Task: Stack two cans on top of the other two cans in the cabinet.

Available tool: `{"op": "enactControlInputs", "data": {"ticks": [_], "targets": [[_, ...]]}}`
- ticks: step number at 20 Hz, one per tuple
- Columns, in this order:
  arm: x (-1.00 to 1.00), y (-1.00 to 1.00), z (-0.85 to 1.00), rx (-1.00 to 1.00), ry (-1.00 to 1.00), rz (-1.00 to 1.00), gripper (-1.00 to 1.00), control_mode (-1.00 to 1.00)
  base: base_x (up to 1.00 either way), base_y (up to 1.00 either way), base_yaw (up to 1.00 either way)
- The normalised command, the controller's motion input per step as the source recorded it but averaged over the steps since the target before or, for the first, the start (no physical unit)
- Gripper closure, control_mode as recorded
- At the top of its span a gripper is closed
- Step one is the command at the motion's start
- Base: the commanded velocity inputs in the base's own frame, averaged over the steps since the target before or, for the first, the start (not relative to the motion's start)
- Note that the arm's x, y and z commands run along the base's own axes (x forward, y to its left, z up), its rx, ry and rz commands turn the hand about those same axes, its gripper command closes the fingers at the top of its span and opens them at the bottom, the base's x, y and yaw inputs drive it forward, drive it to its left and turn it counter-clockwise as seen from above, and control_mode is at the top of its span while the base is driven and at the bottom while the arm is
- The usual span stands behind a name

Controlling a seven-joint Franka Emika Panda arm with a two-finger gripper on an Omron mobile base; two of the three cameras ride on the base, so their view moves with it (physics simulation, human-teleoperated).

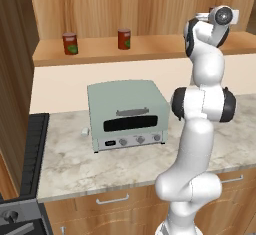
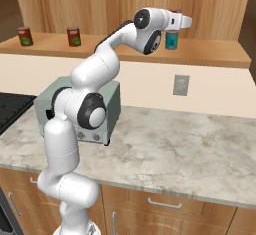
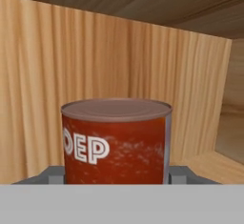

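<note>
My gripper point(image 3: 116, 174) is shut on a red can point(image 3: 116, 139) with white lettering; a dark fingertip point(image 3: 53, 174) shows at each side of it. In the right base view my gripper point(image 2: 176, 24) is up in the cabinet point(image 2: 210, 54), directly above the teal-blue can point(image 2: 172, 40) on the shelf. The hand hides whether the held can touches the teal one. Two more red cans with green patches stand apart on the shelf to the left point(image 1: 70, 43) point(image 1: 124, 38), also seen from the right base as the left can point(image 2: 24, 35) and the right can point(image 2: 73, 36).
A pale green toaster oven point(image 1: 127, 114) sits on the marble counter point(image 1: 70, 164) under the shelf. A black stove point(image 1: 32, 149) borders the counter's left end. A wall outlet point(image 2: 181, 84) is on the backsplash. Drawers with metal handles point(image 2: 165, 202) run below.
</note>
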Motion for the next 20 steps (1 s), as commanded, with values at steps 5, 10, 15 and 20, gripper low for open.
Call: {"op": "enactControlInputs", "data": {"ticks": [5,10,15,20], "targets": [[0.13,0.0,-0.11,0.0,-0.04,0.0,1.0,-1.0,0.0,0.0,0.0],[0.02,0.0,0.1,0.0,-0.02,0.0,1.0,-1.0,0.0,0.0,0.0],[-0.04,0.0,0.11,0.0,0.0,0.0,1.0,-1.0,0.0,0.0,0.0],[-0.09,0.0,-0.07,0.0,0.0,-0.01,1.0,-1.0,0.0,0.0,0.0]]}}
